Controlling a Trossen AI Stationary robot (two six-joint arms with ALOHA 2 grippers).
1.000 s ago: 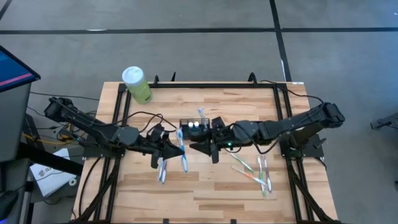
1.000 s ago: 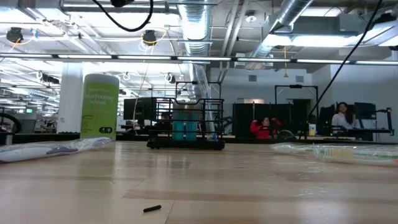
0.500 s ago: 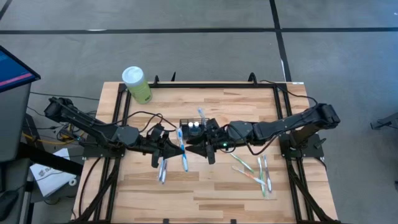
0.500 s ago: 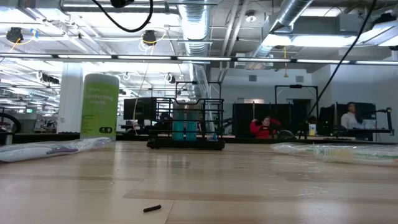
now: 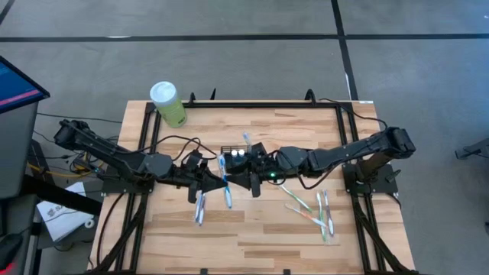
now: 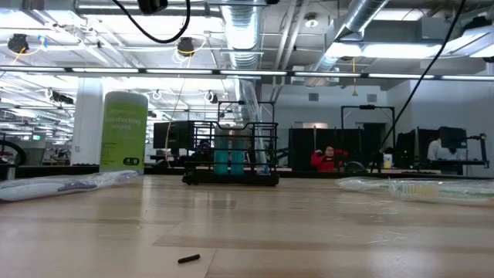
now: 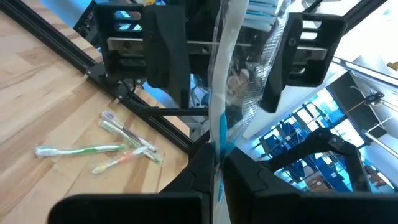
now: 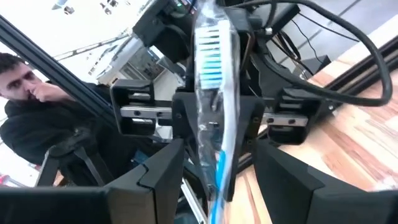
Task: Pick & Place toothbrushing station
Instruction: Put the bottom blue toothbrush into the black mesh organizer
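Right gripper (image 5: 243, 182) has slid closer to the left gripper (image 5: 217, 181), whose jaws pinch a wrapped toothbrush (image 5: 226, 186). Right jaws straddle it, handover-ish. Caddy (image 5: 238, 156) sits mid-table toward the far edge; next comes dropping it in.

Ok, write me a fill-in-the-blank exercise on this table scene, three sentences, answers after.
1. The left gripper is shut on a wrapped ____ with blue bristles.
2. The right gripper stands with its fingers ____ on either side of that same item.
3. The green canister with the white lid stands near the table's far ____ corner in the high view, away from the black wire caddy.

Missing words: toothbrush; open; left
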